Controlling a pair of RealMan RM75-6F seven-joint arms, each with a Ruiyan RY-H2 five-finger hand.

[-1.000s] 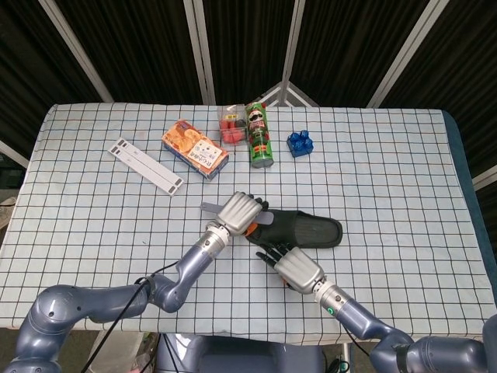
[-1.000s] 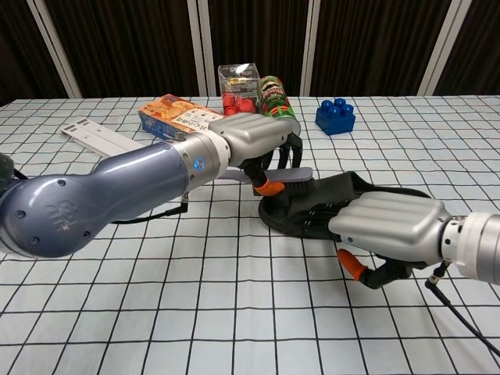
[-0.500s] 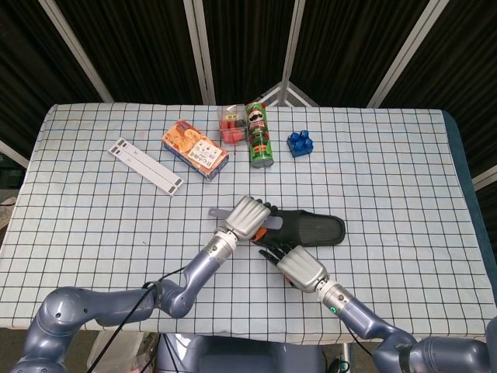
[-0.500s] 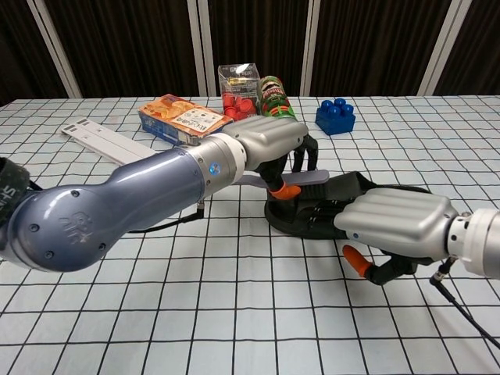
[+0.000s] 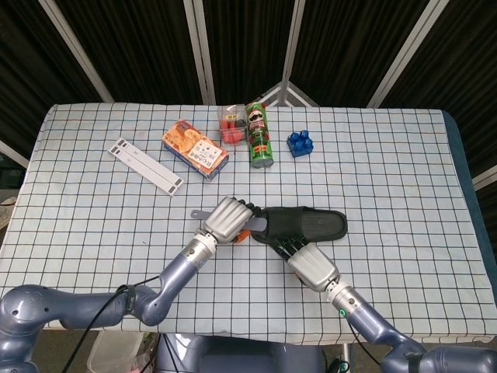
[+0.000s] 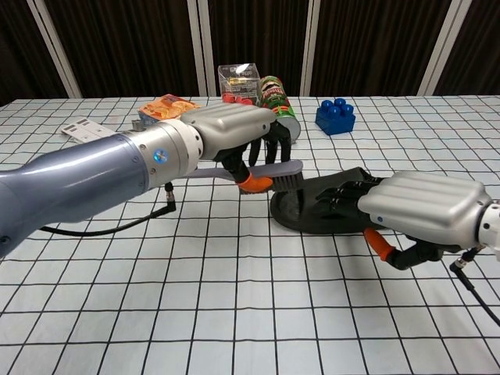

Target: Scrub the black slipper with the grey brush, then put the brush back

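Far left on the checked tablecloth (image 5: 93, 233), a white strip (image 5: 146, 166) lying flat, then an orange snack box (image 5: 195, 148) just beside it toward the middle. Behind centre, a clear tub of red pieces (image 5: 230, 124) touching a green crisp can (image 5: 260, 135), and a blue toy brick (image 5: 300, 142) a little further right. Nearer the front, the left hand (image 5: 230, 219) clenched around the grey brush (image 6: 262, 170), fingers wrapped over the handle, orange thumb tip underneath in the chest view. Handle end poking out to the left of the hand; bristle head jutting out to the right, held level above the cloth, hovering just at the toe end of the black slipper (image 5: 311, 225). Whether the bristles touch the slipper cannot be told. Slipper lying flat on the cloth near the middle, lengthwise left to right, immediately right of the left hand. Right hand (image 5: 309, 261) in front of the slipper, dark fingers (image 6: 340, 194) pressed down onto its near edge and footbed, pinning it in place; thumb tucked below the palm beside the sole. Both hands close together, brush head between them at the slipper's left end.
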